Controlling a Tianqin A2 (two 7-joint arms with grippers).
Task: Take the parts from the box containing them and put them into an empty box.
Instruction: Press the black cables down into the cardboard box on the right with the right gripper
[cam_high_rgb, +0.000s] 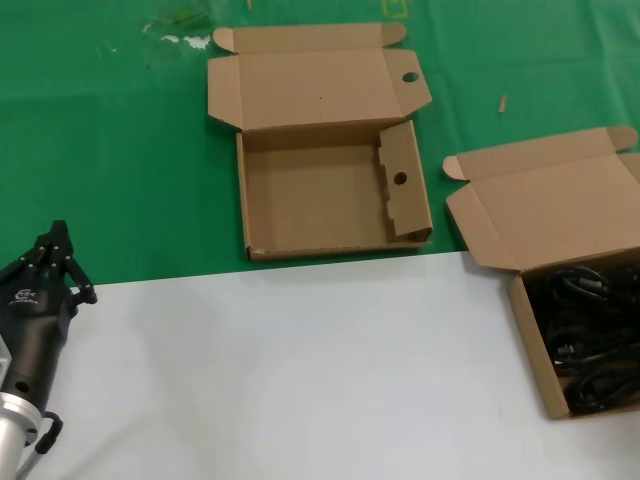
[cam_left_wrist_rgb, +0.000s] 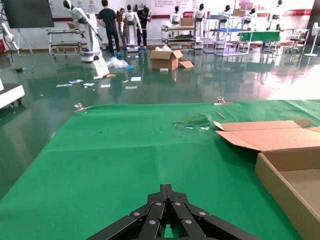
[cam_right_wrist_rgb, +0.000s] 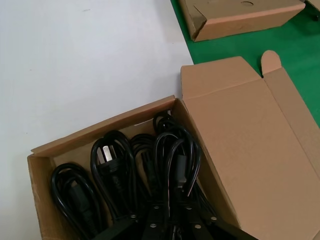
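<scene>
Ahead of the left gripper (cam_high_rgb: 58, 237) and off toward the robot's right: a flat brown cardboard mailer box with a round-holed lid (cam_high_rgb: 330, 200), open and bare inside, resting on the green cloth (cam_high_rgb: 110, 150) with its near wall at the cloth's edge. Round hole in the lid's corner flap, another in the upright inner side flap. Nothing lying between that gripper and this box except cloth and the white tabletop (cam_high_rgb: 300, 370). A torn, pale patch on the cloth beyond the box's far left corner.

Far over on the robot's right: a brown corrugated cardboard box with a plain lid (cam_high_rgb: 545, 205), lid thrown back, packed with black coiled power cables with chunky plugs (cam_right_wrist_rgb: 125, 175), loops overlapping, plugs tucked among them. Right gripper (cam_right_wrist_rgb: 165, 227) directly above these coils, black fingers (cam_right_wrist_rgb: 155, 220) drawn together to a point among the top loops; whether any cable is actually pinched cannot be told. Out of sight in the head view.

A small white logo on the left gripper's black body, too small to read.

Left arm low at the near left, over the white tabletop's edge, tilted forward, fingertips pressed together into a point, holding nothing, well apart from both boxes.

In the left wrist view, beyond the table: a glossy hall floor (cam_left_wrist_rgb: 150, 85), scattered papers, more cartons, people standing.
</scene>
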